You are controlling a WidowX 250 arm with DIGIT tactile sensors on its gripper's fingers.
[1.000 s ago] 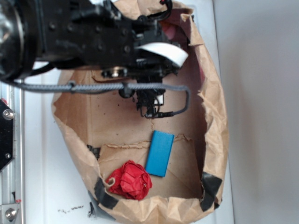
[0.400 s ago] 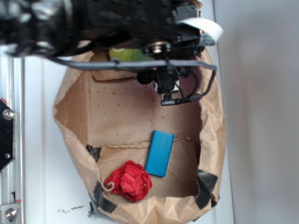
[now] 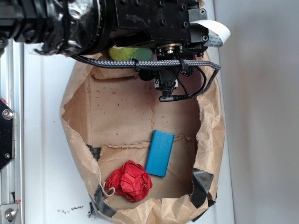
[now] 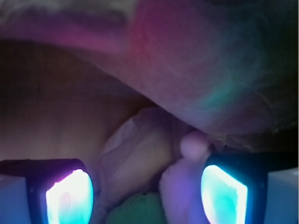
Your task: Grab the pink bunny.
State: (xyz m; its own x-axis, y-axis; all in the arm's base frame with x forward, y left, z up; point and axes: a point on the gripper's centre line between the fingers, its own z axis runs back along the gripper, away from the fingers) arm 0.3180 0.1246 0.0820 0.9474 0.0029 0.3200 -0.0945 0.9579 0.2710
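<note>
In the wrist view the pink bunny (image 4: 180, 189), pale and soft with a rounded stubby limb, lies between my gripper's (image 4: 147, 189) two glowing pads, close against the right pad (image 4: 222, 191). The left pad (image 4: 70, 196) stands well away from it, so the gripper is open. A pale crumpled fold lies behind the bunny. In the exterior view the black arm (image 3: 140, 21) covers the bag's far end and hides both the bunny and the fingers.
The brown paper bag (image 3: 70, 121) holds a lime-green fuzzy plush (image 3: 128, 53), also at the wrist view's bottom as green plush (image 4: 138, 210). A blue block (image 3: 159, 153) and a red ruffled ball (image 3: 128, 181) lie at the near end. The bag wall (image 4: 210, 70) looms close above.
The arm has moved toward the bag's far right end, uncovering the green plush and more of the bag floor. The red ball and the blue block have not moved.
</note>
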